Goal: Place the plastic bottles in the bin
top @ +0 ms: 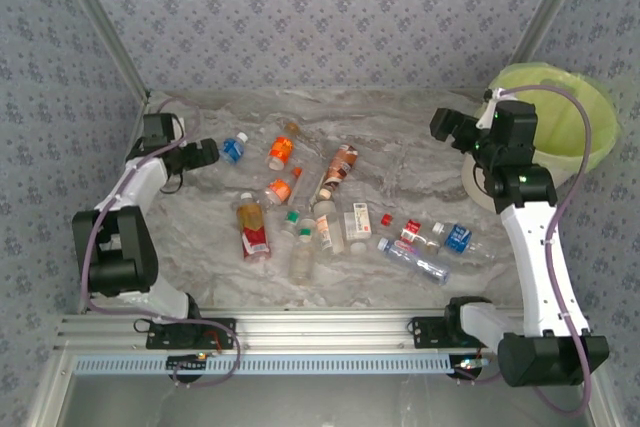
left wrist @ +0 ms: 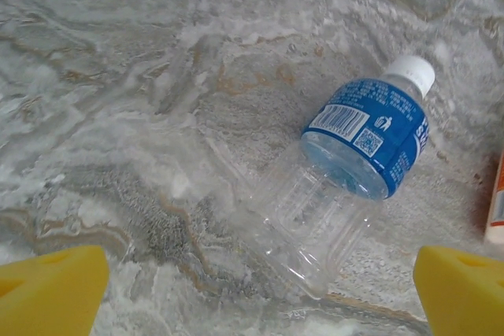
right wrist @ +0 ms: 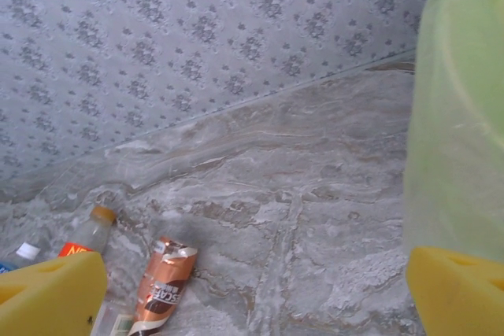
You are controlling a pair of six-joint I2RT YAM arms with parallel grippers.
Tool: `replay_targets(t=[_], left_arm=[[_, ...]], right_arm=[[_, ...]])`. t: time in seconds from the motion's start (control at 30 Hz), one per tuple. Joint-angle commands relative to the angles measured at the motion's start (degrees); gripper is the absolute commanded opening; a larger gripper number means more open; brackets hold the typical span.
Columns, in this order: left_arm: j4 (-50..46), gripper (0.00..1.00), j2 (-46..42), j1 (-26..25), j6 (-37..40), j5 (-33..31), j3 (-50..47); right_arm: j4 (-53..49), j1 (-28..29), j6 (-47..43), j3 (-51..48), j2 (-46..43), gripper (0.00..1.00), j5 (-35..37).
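Lining up a pick: left gripper (left wrist: 260, 277), spread wide, hovers over the blue-label bottle (left wrist: 346, 171) at far left. Next it needs to drop and pinch. Right gripper (right wrist: 256, 289), spread and empty, sits beside the bin (top: 598, 137) on the far right.

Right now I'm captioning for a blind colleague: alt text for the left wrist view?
A clear bottle with blue label and white cap lies on its side on the grey table, beyond the yellow fingertips of the open left gripper.
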Motion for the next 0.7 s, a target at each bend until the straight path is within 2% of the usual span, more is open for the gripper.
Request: replay_targets(t=[0.0,0.07,0.17,0.33,0.53,0.67], left_arm=[[-3.19,1.00,3.78,0.20,9.83,5.21,4.02],[-5.48,1.00,6.68,-0.65,13.74,4.68,6.25],[-4.12,0.99,8.56,-3.02,18.75,-1.19,6.43],[-6.92,0.99,13.27,-4.31,24.52,-0.65,9.68],[-4.43,0.94,15.66,-5.52,25.89,-1.94,9.06],[-7.34,0.86,18.66,-5.91,26.89,-3.06,11.24]], right_arm=[[1.99,0.96,1.34,-1.33,-1.72,1.00,-0.01],[2.05,1.11,1.47,-1.55,-1.90,1.00,0.52],[1.68,1.15,1.52,-1.55,-1.95,1.00,1.31],[1.42,1.19,1.35,-1.55,-2.15,1.00,2.36],[1.07,1.23,1.69,-1.50,-2.39,1.00,3.17],[0.74,1.24,1.87,-1.07,-2.78,1.00,3.14]])
